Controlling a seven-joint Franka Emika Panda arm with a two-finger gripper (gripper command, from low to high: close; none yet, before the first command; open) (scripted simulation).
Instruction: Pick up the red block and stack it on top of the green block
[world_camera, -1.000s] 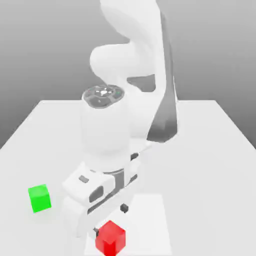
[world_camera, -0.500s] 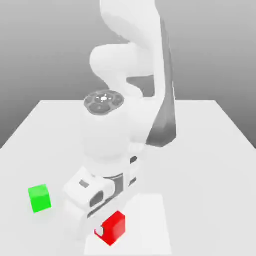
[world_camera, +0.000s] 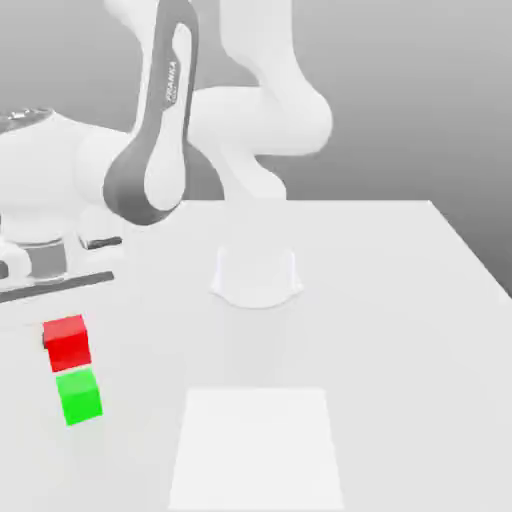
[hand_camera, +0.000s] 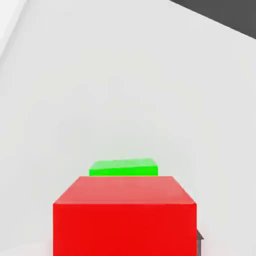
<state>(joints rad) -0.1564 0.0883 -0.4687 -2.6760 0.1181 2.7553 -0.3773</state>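
The white table (world_camera: 400, 300) is seen in the exterior view with the robot arm (world_camera: 160, 130) reaching across it toward the exterior view's left. The gripper (world_camera: 50, 335) is clenched on the red block (world_camera: 66, 343), which is held clear of the table surface and is not resting on anything. The green block (world_camera: 80, 396) is located on the table directly under the red block, with a narrow gap visible between the two. In the hand view, the red block (hand_camera: 125, 215) is shown close to the camera, and a strip of the green block (hand_camera: 123, 167) is visible past its far edge, so the upper cube is judged to be nearly, though perhaps not exactly, centred over the lower one. The coming move is governed by this vertical relation: a straight descent is required, with any small sideways offset corrected before release.
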